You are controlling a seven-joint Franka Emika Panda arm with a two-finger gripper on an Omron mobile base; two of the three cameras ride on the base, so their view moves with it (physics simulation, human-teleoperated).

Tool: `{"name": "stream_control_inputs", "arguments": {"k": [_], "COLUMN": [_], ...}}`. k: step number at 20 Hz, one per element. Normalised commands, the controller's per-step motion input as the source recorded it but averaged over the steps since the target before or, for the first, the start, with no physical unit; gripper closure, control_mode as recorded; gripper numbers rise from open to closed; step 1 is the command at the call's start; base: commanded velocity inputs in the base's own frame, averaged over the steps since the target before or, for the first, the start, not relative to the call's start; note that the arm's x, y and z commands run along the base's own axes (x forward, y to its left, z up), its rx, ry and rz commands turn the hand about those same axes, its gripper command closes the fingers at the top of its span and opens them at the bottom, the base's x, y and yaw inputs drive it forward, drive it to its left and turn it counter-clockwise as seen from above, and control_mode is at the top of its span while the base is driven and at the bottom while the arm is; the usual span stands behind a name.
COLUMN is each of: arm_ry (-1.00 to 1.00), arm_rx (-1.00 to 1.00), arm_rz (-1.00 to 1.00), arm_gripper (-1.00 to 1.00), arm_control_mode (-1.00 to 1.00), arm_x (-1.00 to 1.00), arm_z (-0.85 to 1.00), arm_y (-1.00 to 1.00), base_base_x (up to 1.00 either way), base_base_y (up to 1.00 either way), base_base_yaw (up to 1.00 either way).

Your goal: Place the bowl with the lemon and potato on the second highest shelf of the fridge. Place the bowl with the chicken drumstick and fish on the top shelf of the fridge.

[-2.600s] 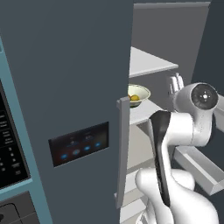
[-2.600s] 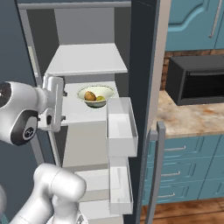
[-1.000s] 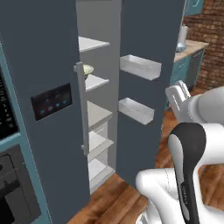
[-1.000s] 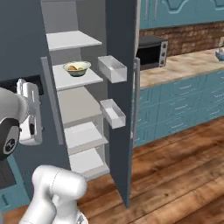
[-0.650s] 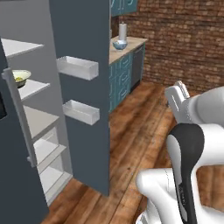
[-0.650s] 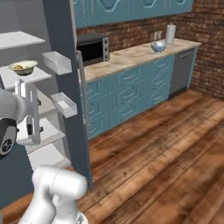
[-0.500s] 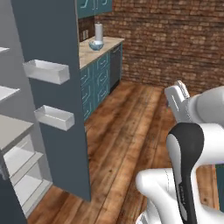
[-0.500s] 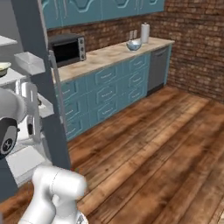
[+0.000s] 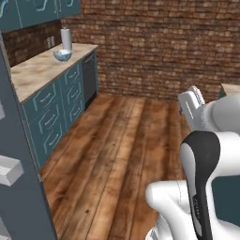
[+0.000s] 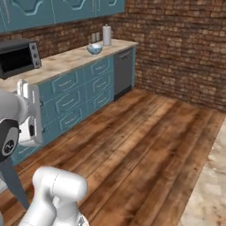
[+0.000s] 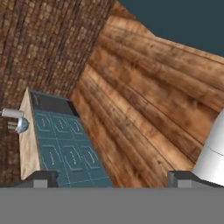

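Note:
My gripper (image 11: pixel 111 179) is open, its two dark fingertips far apart with nothing between them. It is raised in front of the arm in the left base view (image 9: pixel 194 93) and the right base view (image 10: pixel 24 88), over bare wooden floor. A pale blue-grey bowl (image 9: pixel 62 55) (image 10: pixel 94 48) (image 11: pixel 20 125) stands at the far end of the kitchen counter; its contents are too small to make out. The cream bowl with the lemon and potato, and the fridge shelves, are out of view. A fridge door edge (image 9: pixel 18 164) with a door bin (image 9: pixel 9 169) stands at the left.
A white paper roll (image 9: pixel 66 39) (image 10: pixel 106 35) stands beside the blue bowl. Blue cabinets (image 10: pixel 75 95) with a dishwasher (image 10: pixel 123 73) run under the counter, with a microwave (image 10: pixel 15 53) on it. A brick wall (image 9: pixel 154 47) closes the far side. A speckled counter corner (image 10: pixel 209 185) lies at the right.
The base has turned away from the fridge, so the whole scene swept across both views: shelves and cream bowl left, counter and brick wall came in. The arm keeps its raised pose.

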Motion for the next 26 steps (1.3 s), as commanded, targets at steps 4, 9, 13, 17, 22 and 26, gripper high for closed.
{"name": "stream_control_inputs", "arguments": {"k": [4,9,13,17,22,26], "arm_ry": [0.00,0.00,0.00,0.00,0.00,0.00], "arm_rx": [0.00,0.00,0.00,0.00,0.00,0.00], "arm_rz": [0.00,0.00,0.00,0.00,0.00,0.00], "arm_gripper": [-1.00,-1.00,-1.00,-1.00,-1.00,-1.00], "arm_control_mode": [1.00,1.00,1.00,1.00,1.00,1.00], "arm_x": [0.00,0.00,0.00,0.00,0.00,0.00], "arm_z": [0.00,0.00,0.00,0.00,0.00,0.00], "arm_y": [0.00,0.00,0.00,0.00,0.00,0.00], "base_base_x": [1.00,1.00,1.00,1.00,1.00,1.00], "base_base_y": [-0.68,-0.38,-0.08,0.00,0.11,0.15], "base_base_yaw": [-0.04,0.00,0.00,0.03,0.14,0.22]}}
